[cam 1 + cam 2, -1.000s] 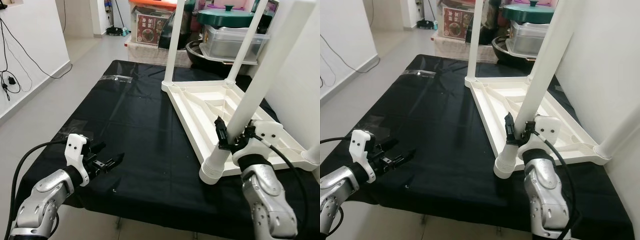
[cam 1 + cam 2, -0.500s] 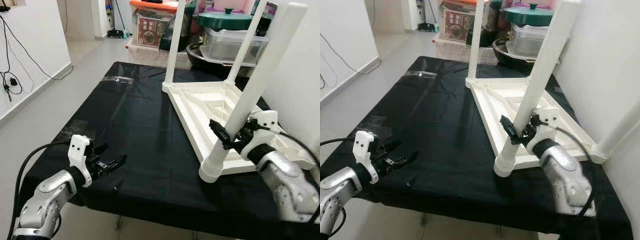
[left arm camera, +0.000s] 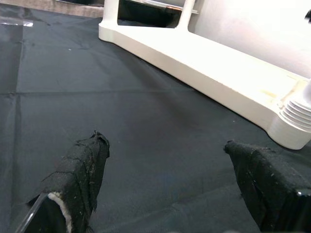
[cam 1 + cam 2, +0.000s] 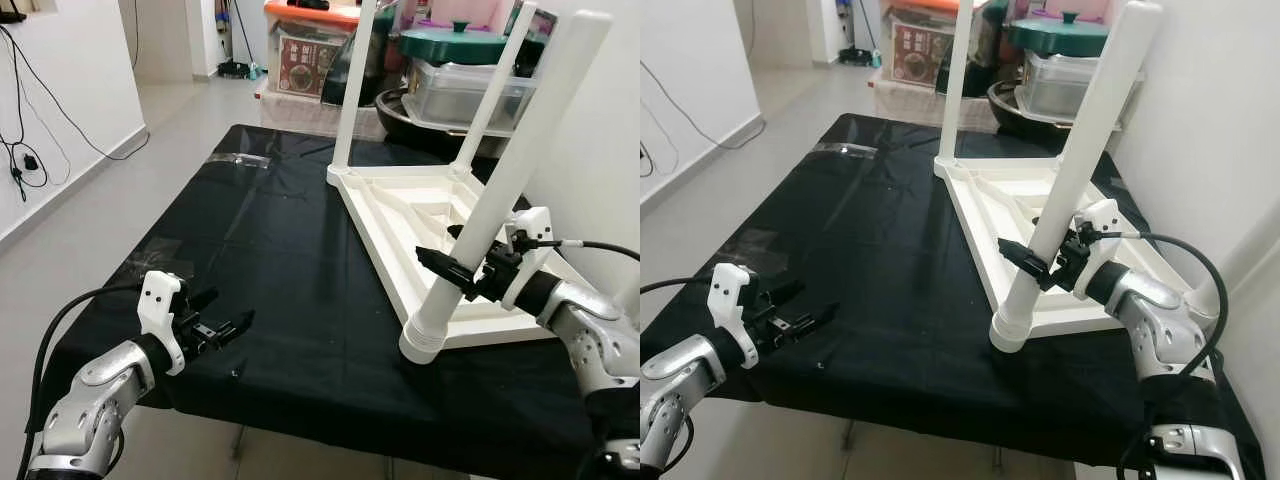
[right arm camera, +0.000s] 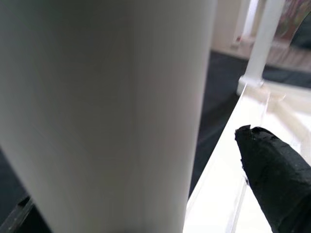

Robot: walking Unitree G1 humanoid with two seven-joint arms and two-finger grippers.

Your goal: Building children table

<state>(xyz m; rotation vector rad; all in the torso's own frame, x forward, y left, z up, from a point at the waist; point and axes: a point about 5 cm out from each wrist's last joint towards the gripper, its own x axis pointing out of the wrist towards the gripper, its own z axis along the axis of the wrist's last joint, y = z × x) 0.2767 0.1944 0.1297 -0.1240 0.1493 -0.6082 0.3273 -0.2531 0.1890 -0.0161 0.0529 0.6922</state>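
A white children's table lies upside down, its top (image 4: pixel 372 215) resting on a black cloth (image 4: pixel 270 230). Four legs stand screwed in: the near leg (image 4: pixel 520 160) leaning toward me, a far leg, another far leg and one at the right. My right gripper (image 4: pixel 462 272) straddles the near leg low down, its fingers wide apart. In the right wrist view the leg (image 5: pixel 97 107) sits close, with a gap before one fingertip (image 5: pixel 272 165). My left gripper (image 4: pixel 228 308) hovers open over the cloth near the front left corner, holding nothing (image 3: pixel 164 141).
Behind the table stand storage boxes (image 4: pixel 305 55) and a clear bin (image 4: pixel 465 90) with a green-lidded pot (image 4: pixel 455 40) on it. A white wall (image 4: pixel 600 170) runs close along the right. Grey floor (image 4: pixel 100 190) lies to the left, with cables (image 4: pixel 20 160) at the wall.
My right arm has swung out to the right of the near leg while its gripper stayed around the leg. The left gripper has barely moved. The camera shifted slightly.
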